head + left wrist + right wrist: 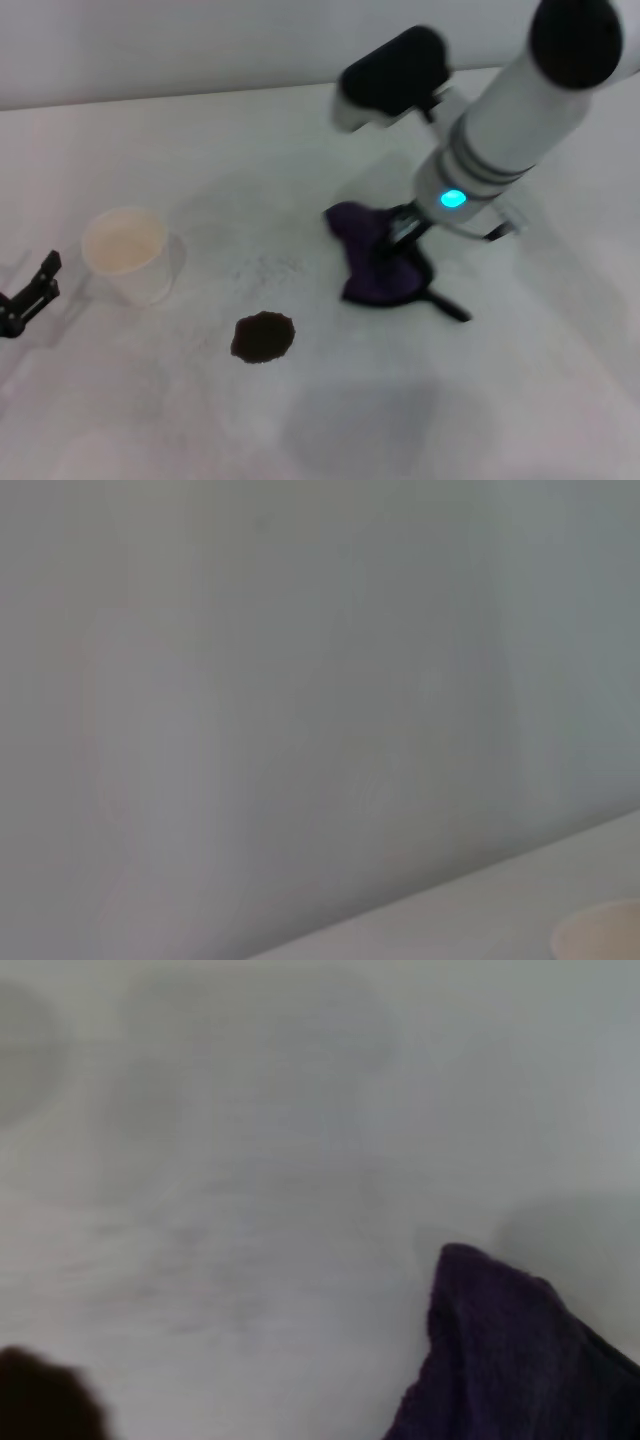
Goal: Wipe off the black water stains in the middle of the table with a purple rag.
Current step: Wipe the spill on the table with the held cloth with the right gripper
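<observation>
Nearest the robot in the head view, the black water stains (263,337) sit as one ragged dark blot on the table (420,410), in the middle of its width and bare of any cloth. At the far left edge of that view the left gripper (28,295) rests low over the table, well apart from the blot, its two black fingers spread open with nothing between them. A little farther back and just to the right of that gripper stands a cream cup (127,253), upright, with its mouth open to the camera; in the left wrist view only a sliver of the cup rim (600,935) shows at a corner, beyond a strip of white tabletop. To the right of the blot and slightly farther off, the purple rag (375,258) lies bunched on the table, its thin black strip (447,306) trailing toward the right. The right gripper (402,232) is down on the rag, its black fingers pressed into the cloth, which rises in a peak beside them as if pinched; how tightly they have closed cannot be made out. The right wrist view shows a corner of the rag (510,1360) raised against the white surface, and a dark patch (40,1400) at one corner.
</observation>
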You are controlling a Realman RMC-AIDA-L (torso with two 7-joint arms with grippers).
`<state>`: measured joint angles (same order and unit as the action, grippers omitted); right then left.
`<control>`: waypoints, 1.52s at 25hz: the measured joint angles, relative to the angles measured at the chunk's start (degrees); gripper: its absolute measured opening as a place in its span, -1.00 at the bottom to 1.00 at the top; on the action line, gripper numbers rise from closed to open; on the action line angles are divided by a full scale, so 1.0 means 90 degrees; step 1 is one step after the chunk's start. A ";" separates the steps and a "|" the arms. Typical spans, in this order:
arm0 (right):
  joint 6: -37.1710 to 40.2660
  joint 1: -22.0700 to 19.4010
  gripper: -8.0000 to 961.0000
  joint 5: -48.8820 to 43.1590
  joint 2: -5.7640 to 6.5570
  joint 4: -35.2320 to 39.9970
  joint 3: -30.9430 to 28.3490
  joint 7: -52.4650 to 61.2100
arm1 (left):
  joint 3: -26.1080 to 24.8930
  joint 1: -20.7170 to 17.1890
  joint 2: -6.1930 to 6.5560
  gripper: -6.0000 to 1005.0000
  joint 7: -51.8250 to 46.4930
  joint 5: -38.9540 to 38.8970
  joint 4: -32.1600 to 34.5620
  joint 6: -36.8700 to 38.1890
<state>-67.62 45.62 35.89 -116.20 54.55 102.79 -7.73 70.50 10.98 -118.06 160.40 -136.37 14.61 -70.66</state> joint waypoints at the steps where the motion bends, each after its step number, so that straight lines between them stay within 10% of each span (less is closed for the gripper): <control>1: -0.0004 -0.0031 -0.79 0.0085 0.0000 0.0219 0.0301 0.0202 | -0.0002 0.0021 0.0014 0.77 0.0000 -0.0012 0.0018 0.0000; 19: 0.1446 0.0605 -0.79 0.2103 0.0000 0.1244 0.3589 0.1734 | -0.0331 0.0230 0.0158 0.77 0.0034 0.0028 0.0574 0.0385; 38: -0.0194 -0.0231 -0.79 -0.0839 0.0040 0.1582 0.1559 0.1488 | -0.0454 -0.0500 0.0024 0.77 0.0083 0.0392 0.0630 0.0211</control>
<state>-69.37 43.54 28.33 -115.83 68.79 116.82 5.66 66.42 6.48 -117.85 161.14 -132.84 20.28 -68.76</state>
